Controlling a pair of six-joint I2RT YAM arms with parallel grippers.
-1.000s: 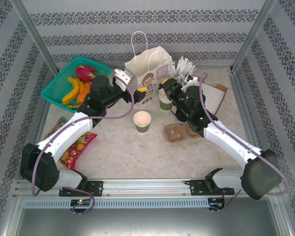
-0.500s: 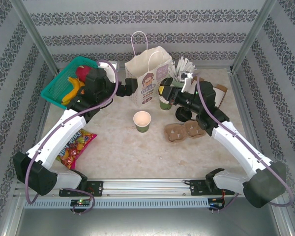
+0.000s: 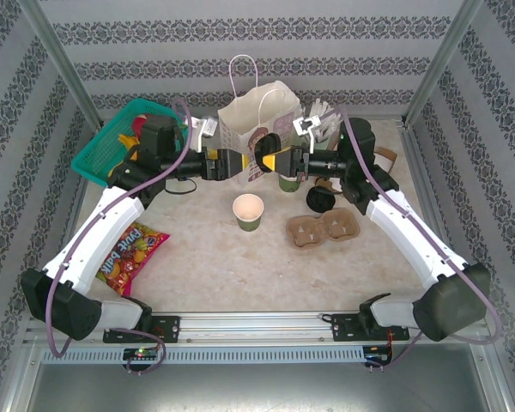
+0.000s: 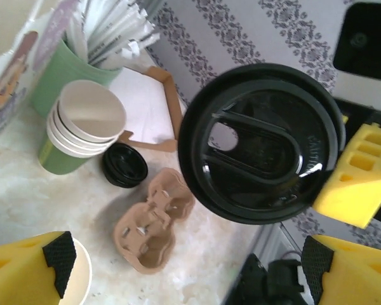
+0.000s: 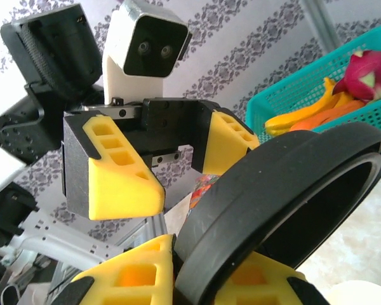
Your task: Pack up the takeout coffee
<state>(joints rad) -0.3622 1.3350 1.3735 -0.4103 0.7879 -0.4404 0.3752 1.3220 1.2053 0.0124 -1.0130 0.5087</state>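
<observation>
Nearest on the desk point(image 3: 206, 266) lie a candy pack point(image 3: 130, 251), a lidless cup point(image 3: 249, 212) and a pulp tray point(image 3: 324, 228). Above and beyond them, the right pincer point(image 3: 277, 161) grips a black cup lid in mid-air. Its top faces the left pincer point(image 3: 240, 163), whose fingers stand wide apart near it. Farthest back stands the paper bag point(image 3: 257, 112).

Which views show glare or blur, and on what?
Left wrist view: pale glare on the round black plastic lid, yellow fingers at the bottom edge soft. Right wrist view: the near lid is blurred, the left gripper behind it sharp. Top external view: even light, soft shadows.
</observation>
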